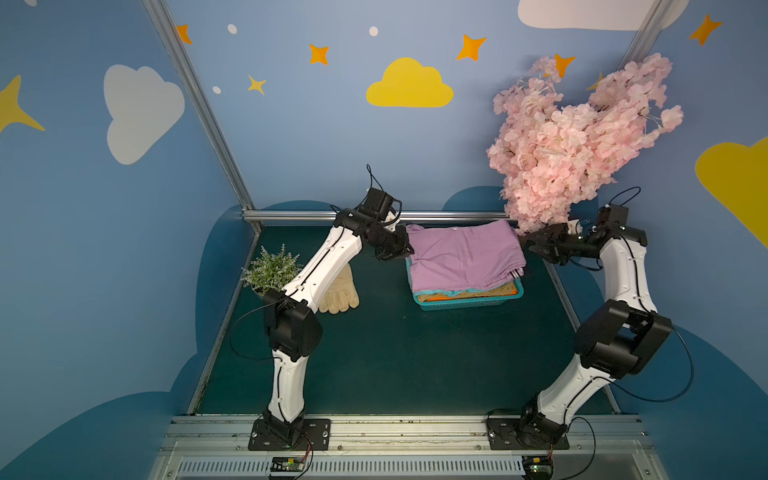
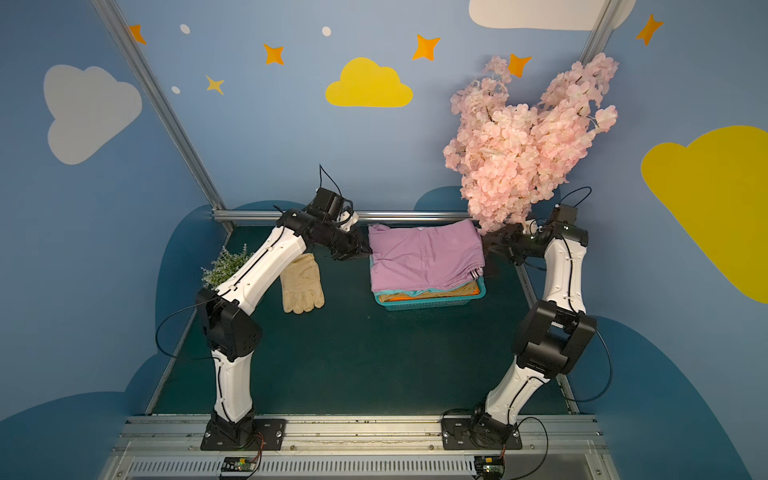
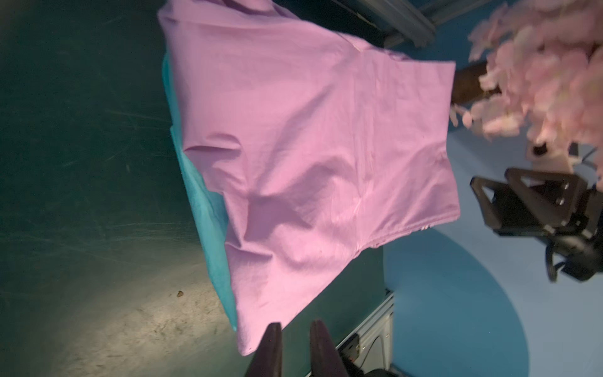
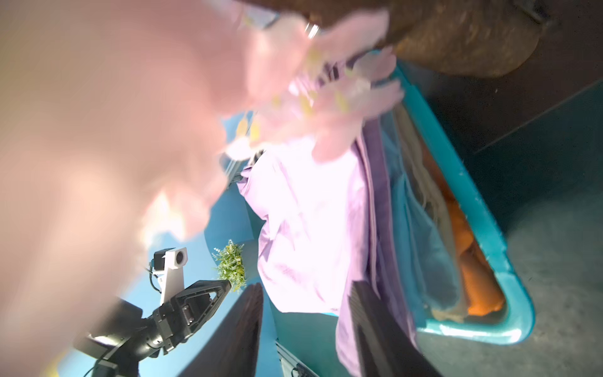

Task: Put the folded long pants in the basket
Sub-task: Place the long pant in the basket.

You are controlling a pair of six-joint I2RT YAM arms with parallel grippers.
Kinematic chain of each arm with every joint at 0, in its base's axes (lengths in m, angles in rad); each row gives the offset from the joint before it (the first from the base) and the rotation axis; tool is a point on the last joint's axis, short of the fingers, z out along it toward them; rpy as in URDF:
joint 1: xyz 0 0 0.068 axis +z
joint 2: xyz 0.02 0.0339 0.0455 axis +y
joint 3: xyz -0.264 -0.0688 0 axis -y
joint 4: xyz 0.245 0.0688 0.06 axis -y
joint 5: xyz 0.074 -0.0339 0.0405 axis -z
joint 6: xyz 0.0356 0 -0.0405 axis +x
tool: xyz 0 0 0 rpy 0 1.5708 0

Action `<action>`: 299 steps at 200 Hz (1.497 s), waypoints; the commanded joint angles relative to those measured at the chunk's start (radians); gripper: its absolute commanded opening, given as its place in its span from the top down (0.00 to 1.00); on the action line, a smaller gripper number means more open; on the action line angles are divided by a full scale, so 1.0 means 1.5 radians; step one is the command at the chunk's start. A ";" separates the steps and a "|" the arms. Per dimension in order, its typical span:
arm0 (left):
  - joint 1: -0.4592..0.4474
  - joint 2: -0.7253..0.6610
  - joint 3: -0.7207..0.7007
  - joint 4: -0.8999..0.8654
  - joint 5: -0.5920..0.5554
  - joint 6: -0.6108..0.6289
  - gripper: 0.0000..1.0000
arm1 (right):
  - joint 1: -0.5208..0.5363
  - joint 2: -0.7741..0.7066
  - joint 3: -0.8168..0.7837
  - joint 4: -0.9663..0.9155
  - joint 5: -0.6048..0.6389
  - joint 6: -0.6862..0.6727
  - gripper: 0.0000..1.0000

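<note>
1. Basket (image 1: 469,305) sits at the far side of the bench (image 1: 395,357), and we count all four pants stacked in it.
2. Lilac pants (image 1: 461,257) lie on top, spilling over the rim. Under them we spot the turquoise pants (image 3: 202,209), khaki pants (image 4: 424,182) and orange pants (image 4: 470,261).
3. Left gripper (image 3: 295,326) hovers just beside a lilac corner, jaws slightly apart and empty.
4. Right gripper (image 4: 306,287) is at the opposite end, jaws wide apart, gripping nothing.
5. Glove (image 1: 338,291) and potted plant (image 1: 272,268) sit by the left arm.
</note>
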 commanded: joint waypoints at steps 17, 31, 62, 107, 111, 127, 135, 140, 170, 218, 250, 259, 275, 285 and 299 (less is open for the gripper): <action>-0.024 0.015 -0.016 0.102 0.109 0.005 0.95 | 0.013 -0.085 -0.095 0.066 -0.026 0.017 0.70; -0.032 0.047 0.013 0.091 0.107 0.012 0.96 | 0.029 -0.096 -0.109 0.073 -0.032 0.019 0.80; -0.029 0.109 0.043 0.054 0.075 0.015 0.97 | 0.074 -0.080 -0.113 0.076 -0.046 0.011 0.86; -0.023 0.110 -0.041 0.086 0.063 0.010 0.97 | 0.072 -0.030 -0.156 0.052 0.048 -0.010 0.95; -0.022 0.108 -0.049 0.089 0.061 0.010 0.97 | 0.069 -0.026 -0.162 0.049 0.060 -0.011 0.95; -0.020 0.095 -0.076 0.104 0.058 0.007 0.98 | 0.056 -0.022 -0.190 0.049 0.117 -0.012 0.96; -0.018 0.089 -0.081 0.107 0.058 0.005 0.97 | 0.050 -0.019 -0.202 0.050 0.139 -0.013 0.96; -0.017 0.087 -0.082 0.107 0.059 0.006 0.98 | 0.046 -0.018 -0.209 0.054 0.144 -0.013 0.96; -0.014 0.073 -0.072 0.106 0.065 0.006 0.97 | 0.043 -0.012 -0.231 0.120 0.082 0.017 0.95; -0.012 0.043 -0.040 0.099 0.061 0.016 0.92 | 0.036 -0.062 -0.252 0.243 -0.030 0.102 0.84; -0.012 0.054 -0.009 0.115 0.073 0.014 0.92 | 0.036 -0.042 -0.302 0.484 -0.120 0.280 0.84; -0.012 0.063 0.000 0.120 0.072 0.012 0.92 | 0.038 -0.035 -0.319 0.564 -0.121 0.337 0.85; -0.011 0.086 0.016 0.125 0.068 0.006 0.93 | 0.045 -0.015 -0.324 0.652 -0.108 0.401 0.89; -0.011 0.102 0.028 0.124 0.071 0.003 0.93 | 0.052 0.007 -0.315 0.685 -0.096 0.427 0.92; -0.010 0.127 0.048 0.121 0.070 0.004 0.94 | 0.062 0.047 -0.292 0.733 -0.097 0.467 0.94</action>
